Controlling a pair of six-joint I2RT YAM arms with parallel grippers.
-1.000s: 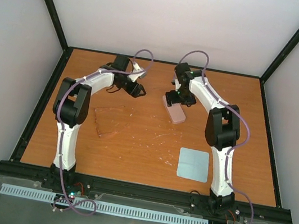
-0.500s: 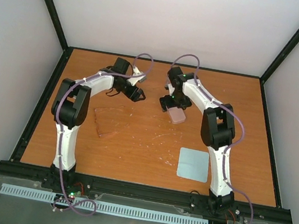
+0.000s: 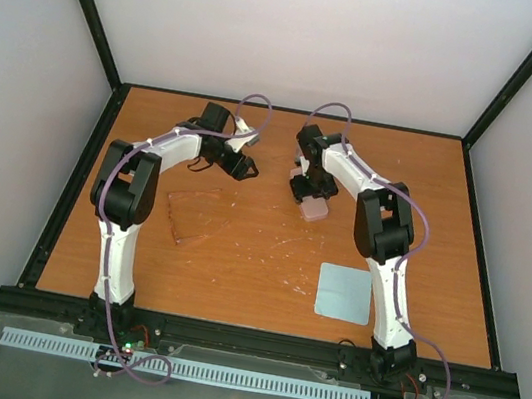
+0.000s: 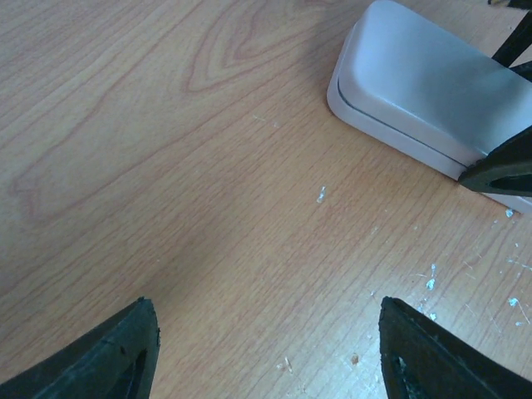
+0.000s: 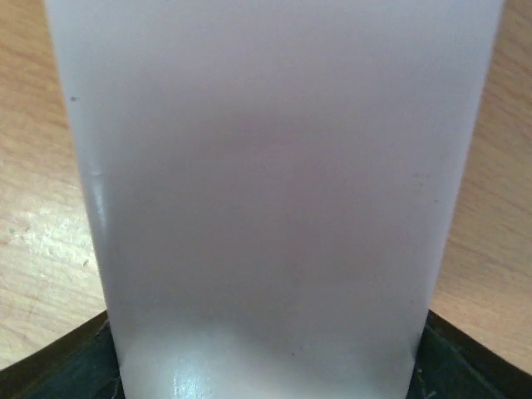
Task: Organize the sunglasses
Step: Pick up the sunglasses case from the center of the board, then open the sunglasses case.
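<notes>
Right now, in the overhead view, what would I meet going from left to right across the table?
left pincer → pink case → blue cloth

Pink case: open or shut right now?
Shut. The left wrist view shows the case lying flat, lid down on its base, only a thin seam between them.

It looked like a robotics lab. Blank white panels (image 3: 302, 33) and a black frame (image 3: 254, 340) boxed in the wooden table (image 3: 255, 269).
</notes>
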